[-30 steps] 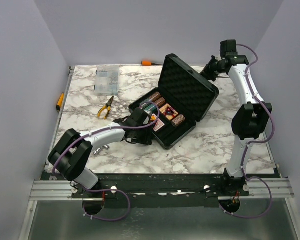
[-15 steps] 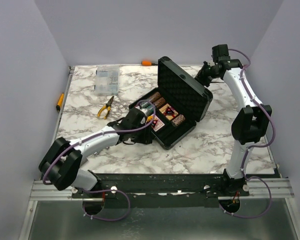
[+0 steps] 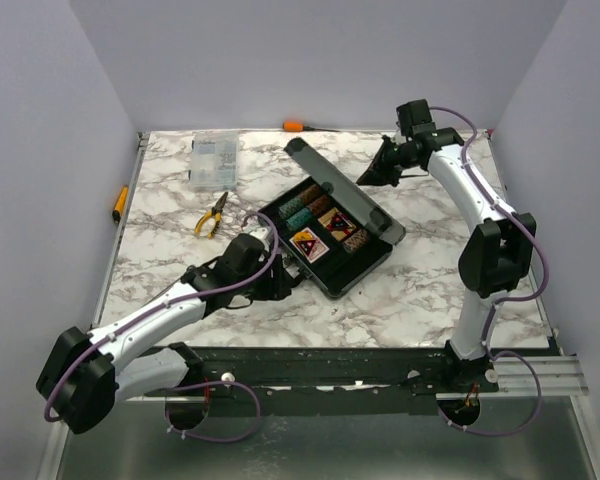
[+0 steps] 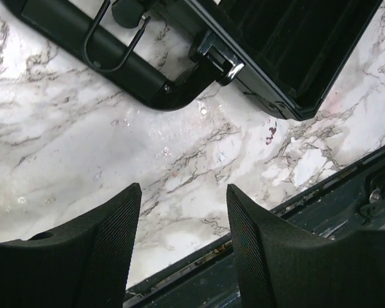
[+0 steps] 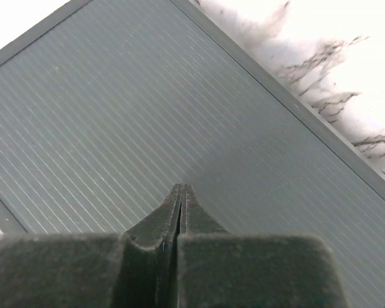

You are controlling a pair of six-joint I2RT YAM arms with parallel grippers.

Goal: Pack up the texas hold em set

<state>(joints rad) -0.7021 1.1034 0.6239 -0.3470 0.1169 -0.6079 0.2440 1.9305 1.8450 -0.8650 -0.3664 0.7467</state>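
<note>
The black briefcase (image 3: 365, 262) lies in the middle of the table, its lid (image 3: 330, 183) raised and leaning over the base. Inside are chip stacks (image 3: 302, 200) and a red-black triangle (image 3: 308, 243). My right gripper (image 3: 371, 172) is shut and empty, its tip (image 5: 181, 190) against the lid's ribbed outer face (image 5: 147, 96). My left gripper (image 3: 280, 283) is open and empty above the marble (image 4: 183, 192), just in front of the case's handle (image 4: 115, 61) and latch (image 4: 218, 59).
A clear organiser box (image 3: 213, 160), yellow-handled pliers (image 3: 212, 214) and an orange-handled screwdriver (image 3: 296, 126) lie at the back left. Another orange tool (image 3: 120, 202) sits at the left edge. The table's front rail (image 4: 346, 186) is close under my left gripper.
My right gripper has pushed the lid from wide open to leaning over the base. My left arm has risen a little beside the case.
</note>
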